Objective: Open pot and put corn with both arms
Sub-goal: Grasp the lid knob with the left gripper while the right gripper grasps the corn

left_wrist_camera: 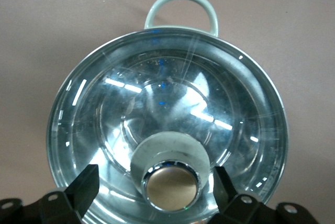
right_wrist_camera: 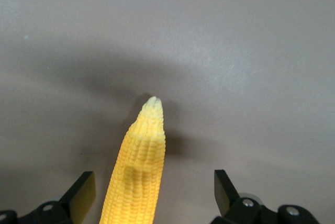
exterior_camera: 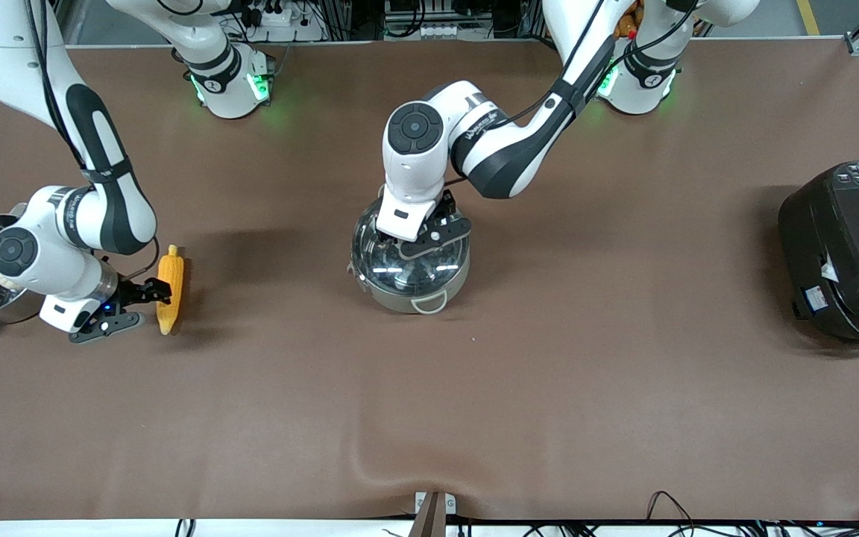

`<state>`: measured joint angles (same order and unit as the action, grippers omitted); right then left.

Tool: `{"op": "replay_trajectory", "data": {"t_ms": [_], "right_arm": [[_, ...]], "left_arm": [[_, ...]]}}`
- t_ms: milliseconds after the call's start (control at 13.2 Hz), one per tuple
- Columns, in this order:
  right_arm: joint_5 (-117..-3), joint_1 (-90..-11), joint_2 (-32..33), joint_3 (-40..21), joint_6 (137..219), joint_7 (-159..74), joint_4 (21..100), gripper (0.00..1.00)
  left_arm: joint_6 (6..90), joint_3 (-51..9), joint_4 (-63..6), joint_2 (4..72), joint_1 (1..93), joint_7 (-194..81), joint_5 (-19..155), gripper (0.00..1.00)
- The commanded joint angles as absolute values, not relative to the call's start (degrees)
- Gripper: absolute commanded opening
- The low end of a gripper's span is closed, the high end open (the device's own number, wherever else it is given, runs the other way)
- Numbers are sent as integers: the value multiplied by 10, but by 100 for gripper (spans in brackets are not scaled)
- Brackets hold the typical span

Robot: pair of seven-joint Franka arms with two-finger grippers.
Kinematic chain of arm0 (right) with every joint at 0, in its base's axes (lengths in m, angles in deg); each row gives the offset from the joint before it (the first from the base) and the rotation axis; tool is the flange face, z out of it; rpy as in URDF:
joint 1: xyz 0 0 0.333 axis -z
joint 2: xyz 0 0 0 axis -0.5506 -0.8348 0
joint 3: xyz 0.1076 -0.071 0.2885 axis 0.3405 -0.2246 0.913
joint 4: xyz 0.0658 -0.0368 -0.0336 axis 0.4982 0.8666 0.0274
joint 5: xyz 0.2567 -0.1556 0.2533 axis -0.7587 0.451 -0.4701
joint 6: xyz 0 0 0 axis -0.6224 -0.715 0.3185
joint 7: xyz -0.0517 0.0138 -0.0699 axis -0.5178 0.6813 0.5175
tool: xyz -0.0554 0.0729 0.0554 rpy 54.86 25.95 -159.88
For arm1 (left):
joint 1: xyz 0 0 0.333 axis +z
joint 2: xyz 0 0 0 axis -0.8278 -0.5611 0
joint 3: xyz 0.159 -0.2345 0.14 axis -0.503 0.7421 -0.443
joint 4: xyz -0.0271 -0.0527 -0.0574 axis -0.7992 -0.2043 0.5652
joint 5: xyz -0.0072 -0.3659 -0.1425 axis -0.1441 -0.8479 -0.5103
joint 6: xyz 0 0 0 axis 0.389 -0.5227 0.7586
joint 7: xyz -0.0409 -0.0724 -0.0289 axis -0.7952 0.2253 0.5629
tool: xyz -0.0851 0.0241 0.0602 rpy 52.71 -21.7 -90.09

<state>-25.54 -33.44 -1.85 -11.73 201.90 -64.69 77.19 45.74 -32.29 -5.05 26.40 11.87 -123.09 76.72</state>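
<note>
One ridged, tapered corn [right_wrist_camera: 135,174], domed glass lid [left_wrist_camera: 167,124]

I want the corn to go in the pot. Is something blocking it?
Yes, the glass lid is on the pot, so the corn can't go in. The left gripper is open around its knob; the right gripper is open near the corn.
</note>
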Motion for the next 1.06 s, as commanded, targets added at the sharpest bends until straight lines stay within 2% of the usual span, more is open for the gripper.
{"op": "replay_trajectory", "data": {"t_ms": [0, 380, 532, 912, 988], "right_arm": [[-290, -320, -29, -108, 2028, -659, 780, 100], [-302, -316, -40, -108, 2029, -663, 784, 100], [-321, -317, -47, -108, 2029, -663, 785, 100], [-332, -323, -50, -108, 2030, -665, 790, 99], [-332, -324, -50, -108, 2030, -668, 790, 91]], "left_arm": [[457, -330, -37, 257, 105, -1241, 769, 86], [453, -330, -38, 256, 103, -1252, 770, 85], [454, -330, -38, 254, 103, -1253, 770, 79], [454, -330, -38, 252, 103, -1258, 770, 78], [454, -331, -39, 251, 103, -1259, 771, 78]]}}
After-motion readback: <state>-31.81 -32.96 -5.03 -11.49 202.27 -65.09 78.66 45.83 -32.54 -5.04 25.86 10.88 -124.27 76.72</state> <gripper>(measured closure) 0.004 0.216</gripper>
